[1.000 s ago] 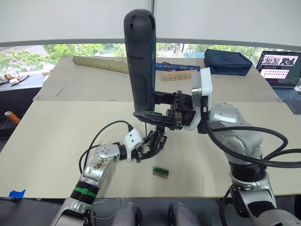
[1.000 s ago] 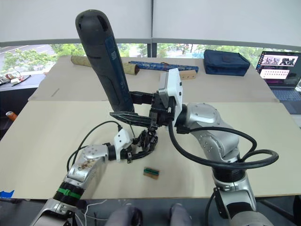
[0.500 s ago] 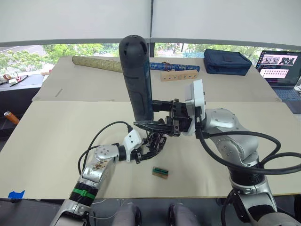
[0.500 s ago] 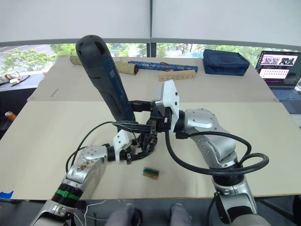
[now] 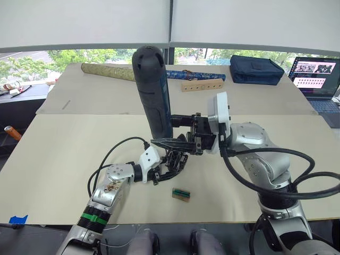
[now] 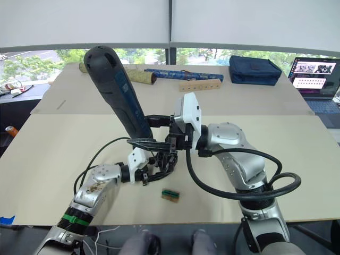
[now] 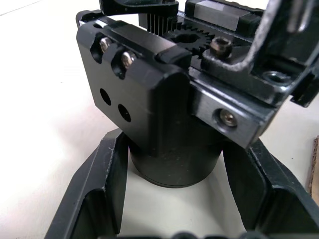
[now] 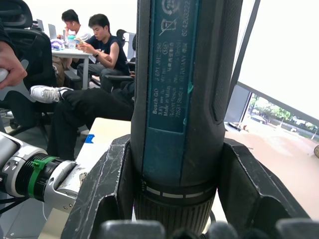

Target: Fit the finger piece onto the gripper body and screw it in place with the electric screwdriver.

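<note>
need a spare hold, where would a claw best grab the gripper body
Around the round base of the gripper body, coming in low along the table from the side. The base is a plain cylinder that two fingers can straddle, as the left claw does, while the top carries exposed gears and screws that the electric screwdriver must reach.

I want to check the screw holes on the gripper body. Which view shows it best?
The left wrist view: the gripper body is seen close up between the left gripper's fingers, with screws, holes and gear teeth plain. The eye views show it small and dark under the screwdriver. The right wrist view shows the screwdriver instead.
</note>
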Controlling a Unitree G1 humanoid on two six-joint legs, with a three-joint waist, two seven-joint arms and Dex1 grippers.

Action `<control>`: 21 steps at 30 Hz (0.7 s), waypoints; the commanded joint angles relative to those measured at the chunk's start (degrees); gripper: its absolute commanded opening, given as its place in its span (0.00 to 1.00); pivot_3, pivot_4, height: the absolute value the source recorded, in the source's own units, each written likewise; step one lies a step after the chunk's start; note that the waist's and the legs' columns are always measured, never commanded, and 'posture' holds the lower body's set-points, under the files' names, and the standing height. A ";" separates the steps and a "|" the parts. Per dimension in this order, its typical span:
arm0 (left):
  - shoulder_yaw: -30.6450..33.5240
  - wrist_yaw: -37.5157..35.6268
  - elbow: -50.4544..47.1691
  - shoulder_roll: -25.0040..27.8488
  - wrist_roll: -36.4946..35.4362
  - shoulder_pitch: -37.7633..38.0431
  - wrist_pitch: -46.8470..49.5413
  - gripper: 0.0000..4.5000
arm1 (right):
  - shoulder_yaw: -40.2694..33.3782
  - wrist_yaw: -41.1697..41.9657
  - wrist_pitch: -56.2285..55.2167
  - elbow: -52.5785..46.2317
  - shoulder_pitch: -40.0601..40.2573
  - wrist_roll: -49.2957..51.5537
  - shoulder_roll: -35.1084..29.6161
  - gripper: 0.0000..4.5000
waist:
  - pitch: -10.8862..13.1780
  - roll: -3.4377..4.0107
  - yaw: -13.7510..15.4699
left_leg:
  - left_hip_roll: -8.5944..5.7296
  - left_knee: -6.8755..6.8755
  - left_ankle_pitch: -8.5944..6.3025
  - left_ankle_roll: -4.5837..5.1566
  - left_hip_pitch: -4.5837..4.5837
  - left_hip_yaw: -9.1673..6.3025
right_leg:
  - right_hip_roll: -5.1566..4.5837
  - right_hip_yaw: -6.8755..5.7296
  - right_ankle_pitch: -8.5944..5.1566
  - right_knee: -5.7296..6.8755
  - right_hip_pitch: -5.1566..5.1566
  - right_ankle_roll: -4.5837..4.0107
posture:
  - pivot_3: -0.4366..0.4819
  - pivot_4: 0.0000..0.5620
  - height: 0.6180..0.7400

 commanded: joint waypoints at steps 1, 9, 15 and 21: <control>-1.94 -1.36 0.46 0.56 0.25 1.47 1.50 0.51 | -0.28 0.50 -2.71 -1.74 -0.44 -0.11 0.23 0.43 | 0.00 0.00 -0.01 | 0.00 0.00 0.00 0.00 0.00 0.00 | 0.00 0.00 0.00 0.00 0.00 0.00 | 0.48 0.27 1.00; -2.04 -1.47 0.55 0.61 0.12 1.38 2.10 0.51 | 0.26 0.69 -3.34 -1.82 0.31 -0.69 0.08 0.43 | 0.00 0.00 -0.01 | 0.00 0.00 0.00 0.00 0.00 0.00 | 0.00 0.00 0.00 0.00 0.00 0.00 | 0.48 0.27 1.00; -2.10 -1.56 0.42 0.75 0.09 1.48 2.55 0.51 | 0.12 0.89 -3.31 -2.12 0.35 -0.69 -0.02 0.43 | 0.00 0.00 -0.02 | 0.01 0.00 0.00 -0.01 0.02 0.00 | 0.00 0.00 0.00 0.01 0.01 0.00 | 0.48 0.27 1.00; -2.17 -1.70 0.43 0.78 0.09 1.50 2.74 0.51 | -0.04 0.96 -3.12 -2.49 -0.16 -0.46 0.00 0.43 | 0.00 0.00 -0.02 | 0.01 0.00 0.00 -0.01 0.02 0.00 | 0.00 0.00 0.00 0.01 0.01 0.00 | 0.48 0.27 1.00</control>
